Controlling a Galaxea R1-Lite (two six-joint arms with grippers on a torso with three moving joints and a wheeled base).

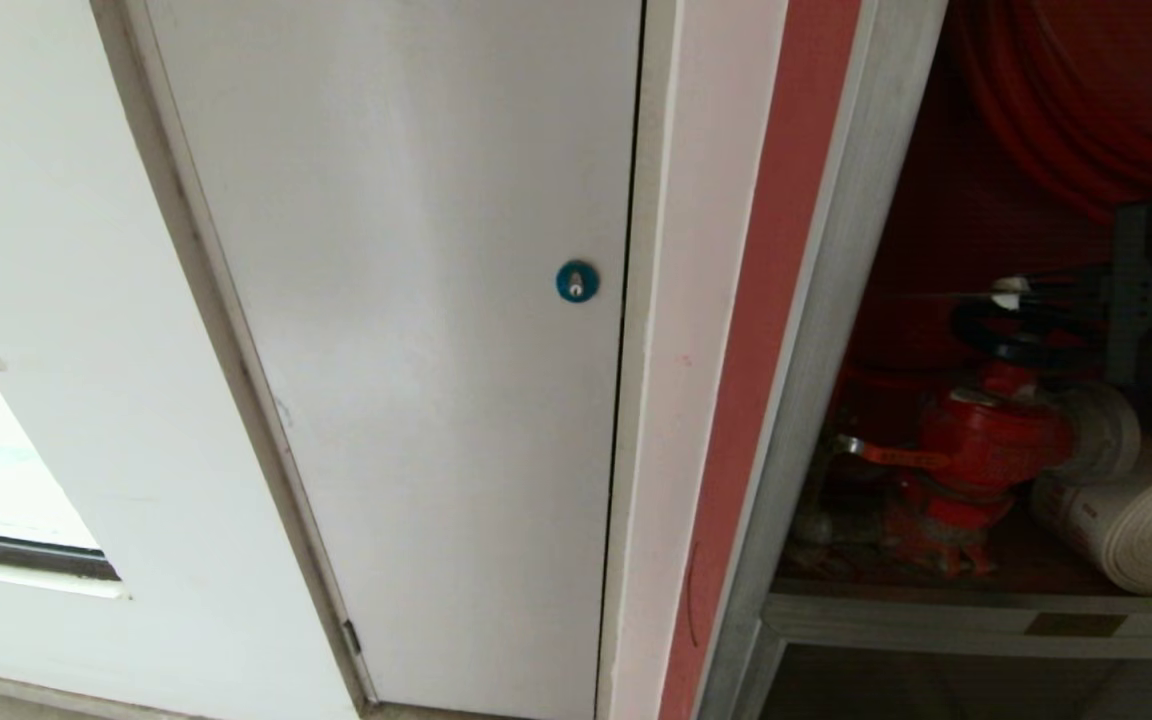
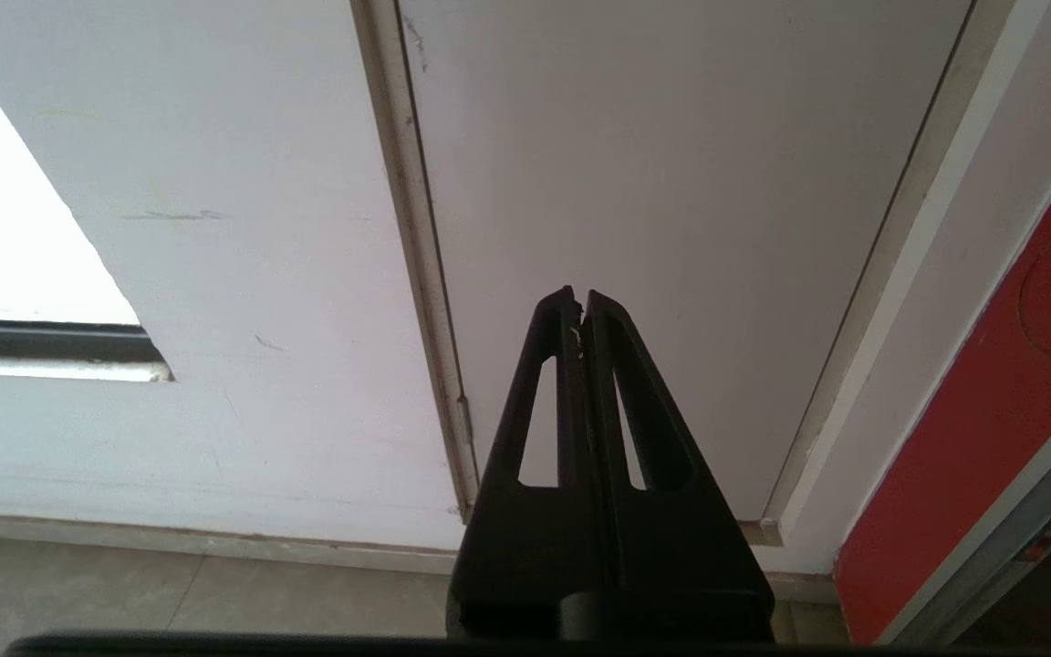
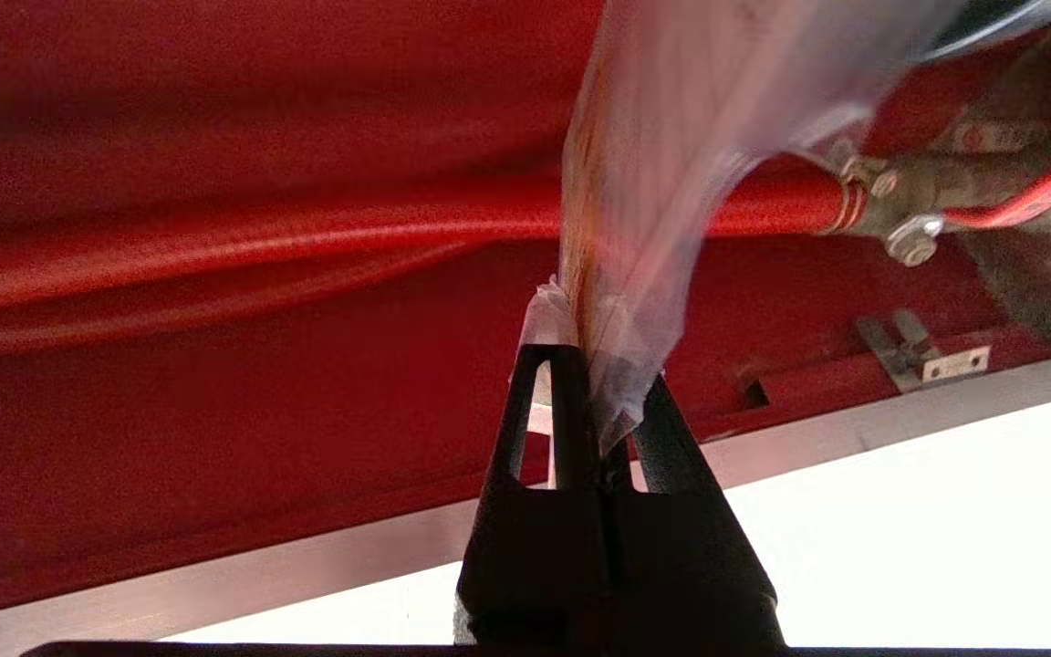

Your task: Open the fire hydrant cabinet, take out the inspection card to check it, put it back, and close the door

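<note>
Brushed silver metal frames the cabinet point(image 1: 826, 330); inside it, a glossy red painted valve point(image 1: 986, 440), and right of the valve a coarse white woven hose point(image 1: 1151, 530). Left of the cabinet, a matt white panel door point(image 1: 406, 330). The card point(image 3: 671, 182) looks glossy, plastic-sleeved.

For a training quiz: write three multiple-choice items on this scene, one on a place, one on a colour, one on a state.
1. Where is the red valve?
A. inside the fire hydrant cabinet
B. on the white panel door
C. on the floor

2. What colour is the round lock on that white door?
A. red
B. blue
C. yellow

3. What is the right gripper doing?
A. standing open, empty
B. shut on nothing
C. shut on the inspection card

Key: 1 A, it stands beside the white rolled hose in the red interior; 2 B, a blue disc; 3 C, the card rises from between its fingers.
</note>
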